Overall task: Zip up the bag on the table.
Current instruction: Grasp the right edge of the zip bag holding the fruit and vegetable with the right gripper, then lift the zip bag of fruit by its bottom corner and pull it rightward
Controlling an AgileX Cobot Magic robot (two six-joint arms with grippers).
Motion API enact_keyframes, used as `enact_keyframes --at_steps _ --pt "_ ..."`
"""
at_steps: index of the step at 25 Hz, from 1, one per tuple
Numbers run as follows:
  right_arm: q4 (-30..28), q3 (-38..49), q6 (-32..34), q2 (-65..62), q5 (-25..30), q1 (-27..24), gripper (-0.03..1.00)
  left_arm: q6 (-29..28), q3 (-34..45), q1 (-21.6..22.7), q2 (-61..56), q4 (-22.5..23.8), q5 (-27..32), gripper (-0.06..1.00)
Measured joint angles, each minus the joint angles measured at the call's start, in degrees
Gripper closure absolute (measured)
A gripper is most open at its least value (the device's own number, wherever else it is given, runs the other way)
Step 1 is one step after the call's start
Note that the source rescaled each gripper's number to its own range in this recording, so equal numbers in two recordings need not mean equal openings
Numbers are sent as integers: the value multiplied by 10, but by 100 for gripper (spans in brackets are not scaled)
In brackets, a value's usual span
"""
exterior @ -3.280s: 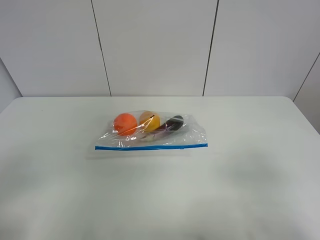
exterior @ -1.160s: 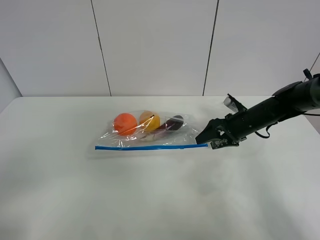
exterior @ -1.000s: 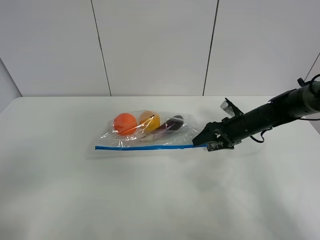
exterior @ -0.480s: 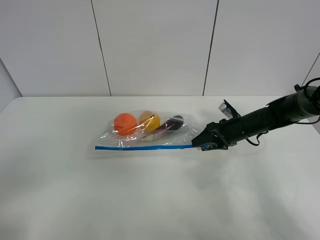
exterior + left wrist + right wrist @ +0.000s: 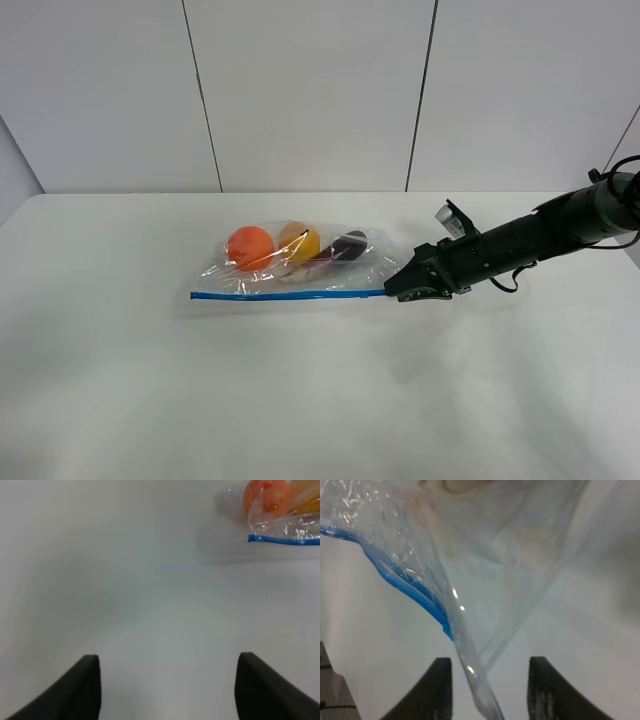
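Right arm has come in from the right since the earlier frames, when the desk (image 5: 150, 380) held only the bag. The right end effector (image 5: 402, 290) has crept the last bit leftward and now sits at the right end of the bag's blue strip (image 5: 290, 295). The bag (image 5: 372, 262) itself hasn't shifted: middle of the desk, slightly toward the back, blue strip on the near edge.

Key relation: the bag's long axis runs left-right across the desk, and the strip runs the same way. The strip stretches leftward from the right end effector, so a zip pull looks to me like a straight sweep toward the left end. The right arm is the nearer one, already on the bag.

Right wrist view: only the clear corner of the bag passes between the fingers (image 5: 440, 687). They stand apart with a clear gap, not pinched on the plastic yet.

The left end effector (image 5: 167, 690) is spread wide, nothing in it, well apart from the bag — only the bag's left corner shows far off in its view. It could pin that left end if needed.

Contents through the plastic: orange ball (image 5: 250, 247), yellow pear (image 5: 300, 241), dark item (image 5: 348, 243), all bunched toward the back, away from the strip.

No brand, label or readable writing anywhere — the bag is plain clear plastic.
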Motion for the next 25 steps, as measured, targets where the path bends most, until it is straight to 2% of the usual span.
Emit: enact_keyframes --at_steps 6,13,19,25 --pt "-1 0 0 0 1 0 69 0 0 0 0 0 0 26" --pt "-1 0 -9 0 4 0 95 0 0 0 0 0 0 26" --pt "5 0 -10 0 22 0 97 0 0 0 0 0 0 26" --pt "49 -30 7 0 98 0 97 0 0 0 0 0 0 26"
